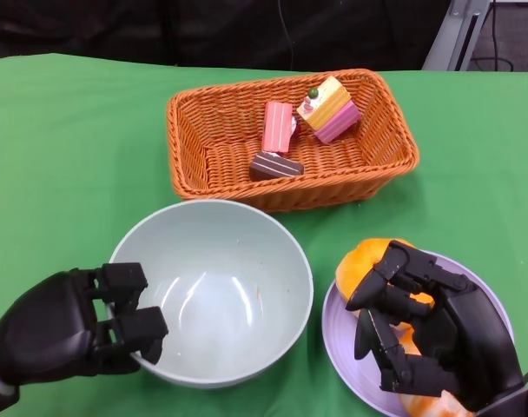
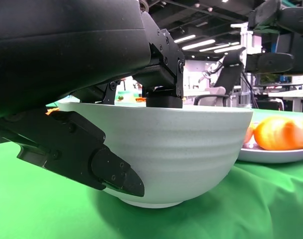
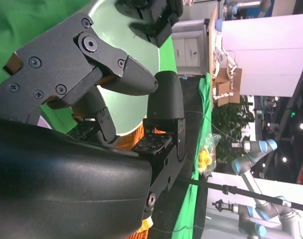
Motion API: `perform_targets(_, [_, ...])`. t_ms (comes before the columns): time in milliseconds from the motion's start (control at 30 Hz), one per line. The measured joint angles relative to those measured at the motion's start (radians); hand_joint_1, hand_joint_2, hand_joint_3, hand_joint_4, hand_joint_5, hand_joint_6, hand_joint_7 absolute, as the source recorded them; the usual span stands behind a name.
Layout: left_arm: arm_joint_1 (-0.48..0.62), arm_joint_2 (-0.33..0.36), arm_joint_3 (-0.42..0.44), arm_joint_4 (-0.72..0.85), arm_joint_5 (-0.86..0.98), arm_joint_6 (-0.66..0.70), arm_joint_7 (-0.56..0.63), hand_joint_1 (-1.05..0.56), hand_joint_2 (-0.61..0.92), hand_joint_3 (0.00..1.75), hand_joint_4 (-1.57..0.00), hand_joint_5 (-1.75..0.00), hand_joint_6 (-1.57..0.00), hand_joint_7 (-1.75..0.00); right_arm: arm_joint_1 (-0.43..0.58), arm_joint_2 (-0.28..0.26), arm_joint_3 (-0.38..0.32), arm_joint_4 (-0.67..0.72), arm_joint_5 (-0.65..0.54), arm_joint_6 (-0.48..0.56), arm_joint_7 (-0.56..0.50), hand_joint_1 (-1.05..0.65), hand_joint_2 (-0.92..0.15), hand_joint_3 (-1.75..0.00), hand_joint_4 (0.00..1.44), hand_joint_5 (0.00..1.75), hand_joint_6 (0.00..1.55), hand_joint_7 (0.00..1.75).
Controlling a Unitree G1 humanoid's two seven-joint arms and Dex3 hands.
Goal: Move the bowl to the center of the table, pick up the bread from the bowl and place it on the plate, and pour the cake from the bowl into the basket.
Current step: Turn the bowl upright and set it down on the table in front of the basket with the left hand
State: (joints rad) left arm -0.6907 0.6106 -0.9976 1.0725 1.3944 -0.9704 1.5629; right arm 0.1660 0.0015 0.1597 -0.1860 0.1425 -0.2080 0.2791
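The pale bowl (image 1: 214, 291) stands empty at the table's middle front; its side fills the left wrist view (image 2: 191, 149). My left hand (image 1: 73, 328) grips its near-left rim, fingers (image 2: 164, 94) inside and thumb (image 2: 109, 172) against the outer wall. The orange bread (image 1: 366, 261) lies on the purple plate (image 1: 333, 326), seen side-on (image 2: 281, 133) with nothing touching it. My right hand (image 1: 429, 334) hovers over the bread, fingers closed and empty (image 3: 136, 99). Three cake pieces lie in the wicker basket (image 1: 394, 161): pink (image 1: 279, 126), yellow-pink (image 1: 329, 109), chocolate (image 1: 275, 165).
Green cloth (image 1: 64, 156) covers the table. The basket sits just behind the bowl, and the plate (image 2: 276, 155) is close on the bowl's right. Bare cloth lies to the left of basket and bowl. Lab furniture and robot arms stand beyond the table.
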Motion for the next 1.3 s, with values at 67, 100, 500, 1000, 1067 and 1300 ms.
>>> perform_targets(67, [-0.009,-0.010,-0.002,0.016,-0.014,0.003,-0.031,-0.08,0.91,0.03,-0.68,-1.75,-0.45,-1.75,0.001,0.000,0.001,-0.001,0.000,0.001,-0.001,-0.26,-0.51,-1.17,0.74,1.75,0.66,1.54])
perform_targets(100, [-0.013,-0.015,-0.002,0.023,-0.021,0.004,-0.046,-0.08,0.90,0.03,-0.67,-1.75,-0.45,-1.75,0.002,0.000,0.001,-0.001,0.000,0.001,-0.002,-0.26,-0.51,-1.17,0.74,1.75,0.66,1.54])
perform_targets(500, [-0.019,-0.056,0.020,0.064,-0.131,0.005,-0.273,-0.13,0.92,0.11,-0.66,-1.75,-0.51,-1.61,0.004,0.000,0.006,-0.003,-0.001,0.001,-0.012,-0.27,-0.51,-1.16,0.73,1.75,0.65,1.55])
perform_targets(1000, [-0.018,-0.068,0.062,0.065,-0.200,0.025,-0.424,-0.14,0.89,0.01,-0.64,-1.69,-0.70,-1.25,0.004,0.000,0.009,-0.006,-0.001,0.001,-0.010,-0.27,-0.50,-1.17,0.74,1.75,0.67,1.55])
perform_targets(1067, [-0.017,-0.068,0.074,0.064,-0.216,0.022,-0.435,-0.14,0.90,0.01,-0.62,-1.72,-0.69,-1.26,0.004,0.000,0.009,-0.006,-0.001,0.001,-0.010,-0.27,-0.49,-1.17,0.74,1.75,0.67,1.55])
perform_targets(1300, [-0.007,-0.068,0.124,0.058,-0.269,0.038,-0.515,-0.12,0.89,0.00,-0.60,-1.74,-0.70,-1.21,0.004,0.000,0.009,-0.006,0.000,0.003,-0.010,-0.25,-0.50,-1.18,0.74,1.75,0.66,1.55])
